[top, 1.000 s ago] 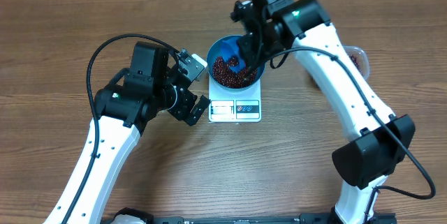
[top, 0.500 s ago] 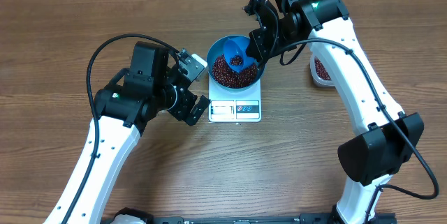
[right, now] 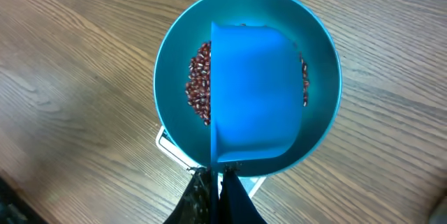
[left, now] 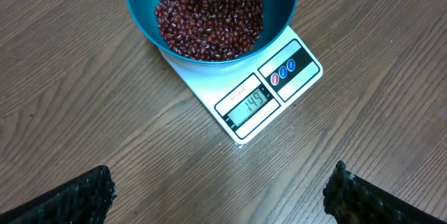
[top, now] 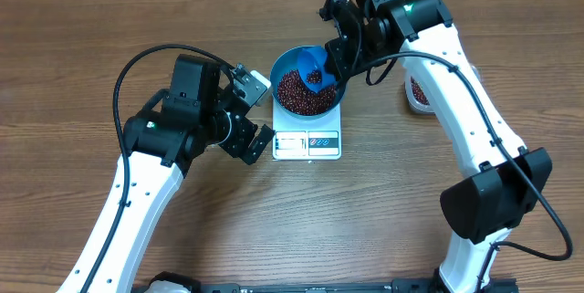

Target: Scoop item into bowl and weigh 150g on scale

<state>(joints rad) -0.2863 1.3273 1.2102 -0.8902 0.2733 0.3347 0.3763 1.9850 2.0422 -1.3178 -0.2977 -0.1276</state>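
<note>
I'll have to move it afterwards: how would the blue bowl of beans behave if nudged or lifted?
It would probably slide easily: the bowl looks glossy and sits on the smooth white scale. Likely stable rather than tippy, since the beans lie low in it. Tilted, the loose beans would probably shift and spill.

Beans point(left: 209, 18) are dark red-brown, bowl point(left: 138, 1) blue, scale point(left: 208, 86) white, table point(left: 70, 112) brown wood-grain.

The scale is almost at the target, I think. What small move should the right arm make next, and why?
Probably tilt the scoop very slightly, to let only a few beans fall into the bowl. The scale display reads 149, just under target, and the scoop, held by the right gripper over the bowl, has beans in it.
</note>
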